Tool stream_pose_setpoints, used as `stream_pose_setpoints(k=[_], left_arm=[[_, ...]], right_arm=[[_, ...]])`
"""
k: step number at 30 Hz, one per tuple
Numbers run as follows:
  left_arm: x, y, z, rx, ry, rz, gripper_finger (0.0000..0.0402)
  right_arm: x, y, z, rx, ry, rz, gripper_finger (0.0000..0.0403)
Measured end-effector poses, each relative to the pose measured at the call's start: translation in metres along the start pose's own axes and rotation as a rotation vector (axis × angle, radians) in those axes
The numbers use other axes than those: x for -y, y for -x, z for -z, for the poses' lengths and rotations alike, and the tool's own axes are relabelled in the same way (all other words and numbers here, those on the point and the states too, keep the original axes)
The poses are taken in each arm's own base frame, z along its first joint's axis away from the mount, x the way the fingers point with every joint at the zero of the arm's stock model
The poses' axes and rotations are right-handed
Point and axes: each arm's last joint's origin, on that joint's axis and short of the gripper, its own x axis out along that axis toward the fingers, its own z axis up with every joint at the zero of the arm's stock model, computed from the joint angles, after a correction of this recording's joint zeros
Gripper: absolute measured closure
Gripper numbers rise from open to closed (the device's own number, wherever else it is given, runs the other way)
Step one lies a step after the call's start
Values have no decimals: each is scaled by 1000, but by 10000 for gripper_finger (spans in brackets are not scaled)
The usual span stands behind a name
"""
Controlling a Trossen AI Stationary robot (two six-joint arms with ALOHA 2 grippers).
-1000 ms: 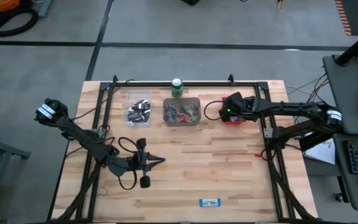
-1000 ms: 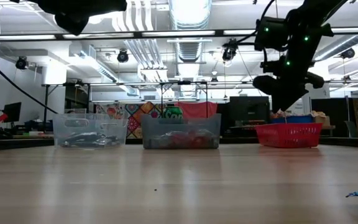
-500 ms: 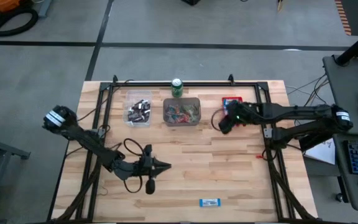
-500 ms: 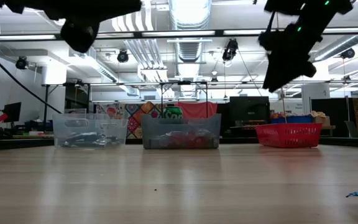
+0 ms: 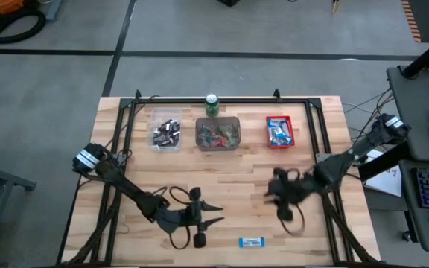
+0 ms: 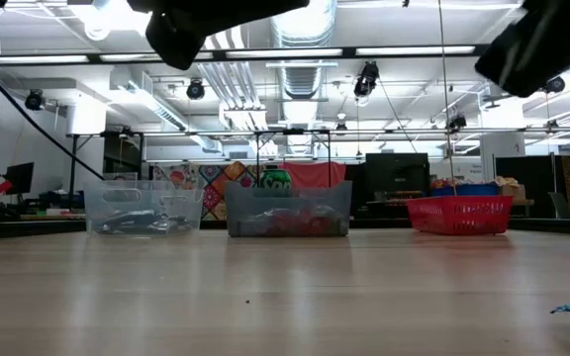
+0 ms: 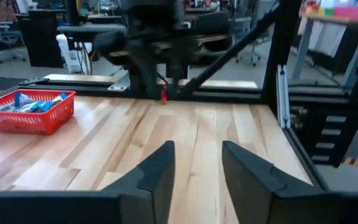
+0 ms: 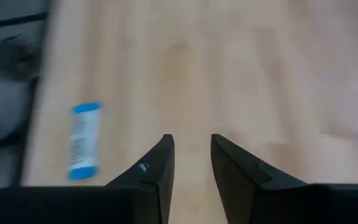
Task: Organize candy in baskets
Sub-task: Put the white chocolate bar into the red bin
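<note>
Lying alone: one blue-and-white mini bar (image 5: 251, 242) flat on the counter (image 5: 237, 186) near its front edge, apart from both tools.
Baskets: clear bin (image 5: 165, 131) with dark bars, grey bin (image 5: 217, 134) with mixed small pieces, red basket (image 5: 279, 132) with blue-and-white bars, in a row along the far side.
Left tool (image 5: 216, 215): well above the front of the counter, just left of the loose bar, pointing right; its arm runs diagonally from the left edge. Fingers (image 7: 160, 168) stand apart with a narrow gap, nothing between them.
Right tool (image 5: 270, 189): above the counter right of centre, pointing left, arm stretched in from the right edge. Fingers (image 8: 157, 163) parted narrowly, empty; the loose bar (image 8: 83, 140) shows ahead.
Behind: green can (image 5: 212, 104).
</note>
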Motion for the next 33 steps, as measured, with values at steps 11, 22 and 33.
stream_pose_setpoints(k=[11,22,33], left_arm=[[16,-12,-2,-47,-27,0,242],[22,-6,2,-61,-4,29,241],[20,-7,2,-60,75,3,234]], right_arm=[[-78,-68,40,50,194,-220,328],[-87,-124,73,-29,223,-179,328],[-55,-136,50,115,212,112,328]])
